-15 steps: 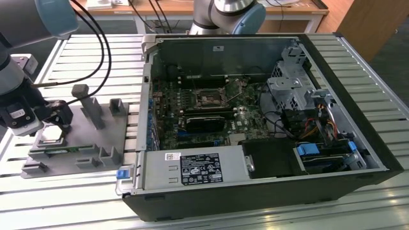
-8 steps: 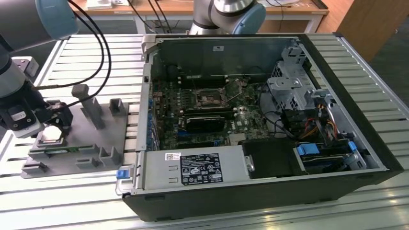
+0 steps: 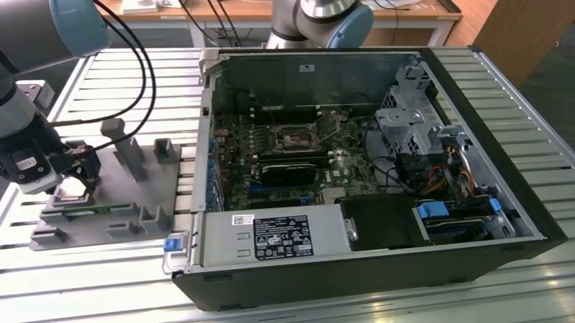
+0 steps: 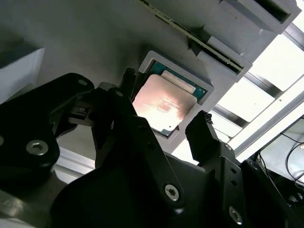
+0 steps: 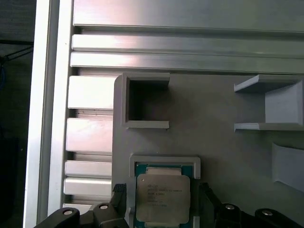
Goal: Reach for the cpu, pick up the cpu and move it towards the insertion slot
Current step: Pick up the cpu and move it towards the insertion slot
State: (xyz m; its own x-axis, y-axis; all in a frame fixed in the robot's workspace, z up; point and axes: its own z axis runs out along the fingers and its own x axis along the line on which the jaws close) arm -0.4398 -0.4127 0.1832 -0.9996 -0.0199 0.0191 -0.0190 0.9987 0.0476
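fingers point(image 4: 205, 137) flanking cpu point(image 4: 161, 104), grey holder point(image 5: 209, 123) rim around

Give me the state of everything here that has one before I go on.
cpu: seated flat in its pocket on the grey tray, not lifted.
gripper: open, straddling the cpu, apart from it.
insertion slot: dark centre showing, no chip in it as far as the exterior view tells.
computer case: lying on its side, side panel off.
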